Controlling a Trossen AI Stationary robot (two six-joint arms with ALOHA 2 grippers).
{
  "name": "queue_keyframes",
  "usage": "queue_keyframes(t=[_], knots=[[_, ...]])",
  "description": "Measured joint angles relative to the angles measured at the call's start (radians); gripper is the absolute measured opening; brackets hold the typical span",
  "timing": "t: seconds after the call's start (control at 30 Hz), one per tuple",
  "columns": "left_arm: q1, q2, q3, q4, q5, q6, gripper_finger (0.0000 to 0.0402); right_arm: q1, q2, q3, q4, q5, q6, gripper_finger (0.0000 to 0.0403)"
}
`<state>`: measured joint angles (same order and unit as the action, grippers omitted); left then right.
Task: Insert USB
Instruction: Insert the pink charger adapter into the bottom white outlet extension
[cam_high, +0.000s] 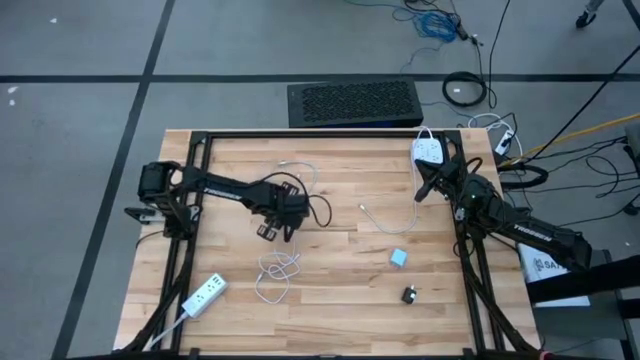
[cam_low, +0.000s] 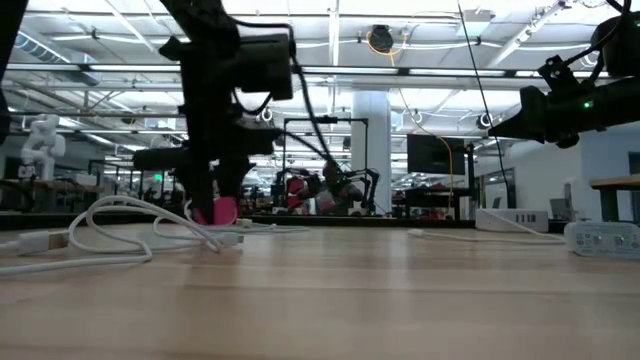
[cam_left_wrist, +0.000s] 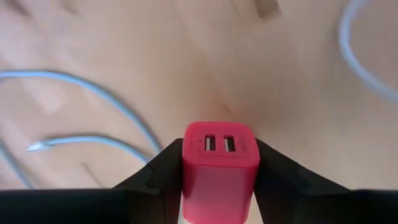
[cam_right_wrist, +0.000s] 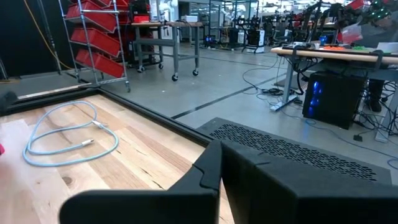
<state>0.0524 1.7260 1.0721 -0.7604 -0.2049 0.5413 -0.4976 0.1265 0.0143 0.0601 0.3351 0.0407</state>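
Observation:
A red USB charger block with two ports in its upper face sits between the fingers of my left gripper, which is shut on it left of the table's middle. In the low view the block shows pink under the gripper, its bottom at the tabletop. A coiled white USB cable lies just nearer on the wood, and another white cable lies toward the right. My right gripper waits shut above the table's far right part, holding nothing. My left gripper pinches the charger block by two opposite side faces, one dark finger on each. The fingers come from above, pointing steeply down. The block stands upright with its port face up. Whether its bottom rests on the wood I cannot tell.
A white power strip lies at the near left corner, another at the far right. A small blue cube and a black plug lie right of centre. A pale cable loop lies on the far boards.

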Motion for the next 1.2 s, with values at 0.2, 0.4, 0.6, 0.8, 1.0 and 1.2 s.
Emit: queue_keyframes(t=[0.2, 0.4, 0.6, 0.8, 1.0, 1.2], knots=[[-0.001, -0.052, 0.055, 0.113, 0.070, -0.135, 0.0152, 0.000, 0.000, 0.000, 0.000, 0.000, 0.000, 0.0000], [0.016, -0.165, 0.041, 0.390, 0.223, -0.312, 0.0152, 0.000, 0.000, 0.000, 0.000, 0.000, 0.000, 0.0000], [0.018, -0.212, -0.029, 0.704, 0.304, -0.425, 0.0152, 0.000, 0.000, 0.000, 0.000, 0.000, 0.000, 0.0000], [0.016, -0.206, -0.114, 0.985, 0.310, -0.514, 0.0152, 0.000, 0.000, 0.000, 0.000, 0.000, 0.000, 0.0000], [0.028, -0.206, -0.237, 1.280, 0.307, -0.631, 0.0152, 0.000, 0.000, 0.000, 0.009, 0.000, 0.000, 0.0000], [0.032, -0.205, -0.297, 1.369, 0.239, -0.642, 0.0152, 0.000, 0.000, 0.000, 0.093, 0.000, 0.024, 0.0000]])
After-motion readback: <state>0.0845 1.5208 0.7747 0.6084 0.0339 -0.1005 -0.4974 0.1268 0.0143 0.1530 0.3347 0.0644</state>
